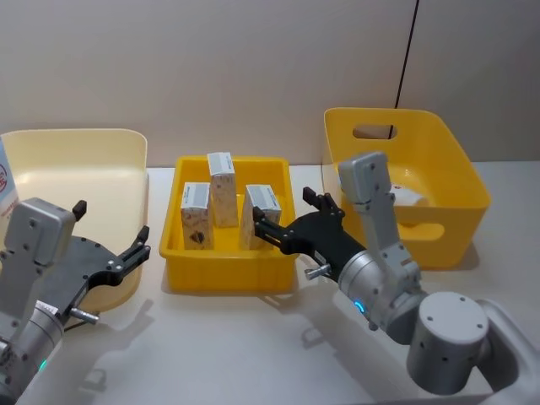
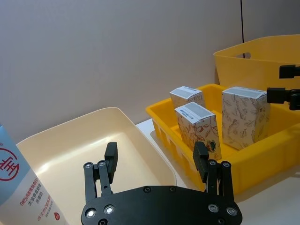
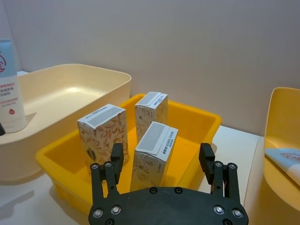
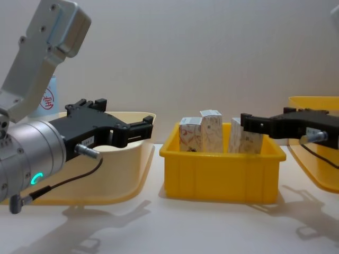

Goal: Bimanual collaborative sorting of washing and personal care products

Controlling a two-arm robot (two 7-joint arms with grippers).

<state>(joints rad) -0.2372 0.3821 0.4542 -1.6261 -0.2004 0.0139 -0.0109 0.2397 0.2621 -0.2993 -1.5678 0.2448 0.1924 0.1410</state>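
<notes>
Noted the cream bin point(image 1: 84, 169) at the far left, bare inside as far as visible. Noted the handled yellow bin point(image 1: 460, 173) at the far right, with one pale printed item point(image 1: 411, 196) lying in it, perhaps a tube already sorted; could not tell for certain. Found the low yellow tray point(image 1: 228, 272) between the two bins.

Saw the left gripper point(image 1: 112, 221) hovering at the cream bin's near right corner, jaws spread wide, holding nothing. Saw the right gripper point(image 1: 283, 211) reaching over the tray from the right, jaws likewise apart and empty, one finger close against the right-hand carton point(image 1: 265, 202); could not tell whether touching.

Counted three cartons upright in the tray: that one, the left-hand carton point(image 1: 196, 218) and the rear carton point(image 1: 222, 186) set between and behind them. Spotted the pale-blue tube point(image 2: 21, 187) upright at the cream bin's far left side; could not tell whether inside or beside it.

Judged the sorting at an early stage: at most one item placed, all three cartons left to lift out, the tube untouched. Judged the right-hand carton the likeliest next pick.
</notes>
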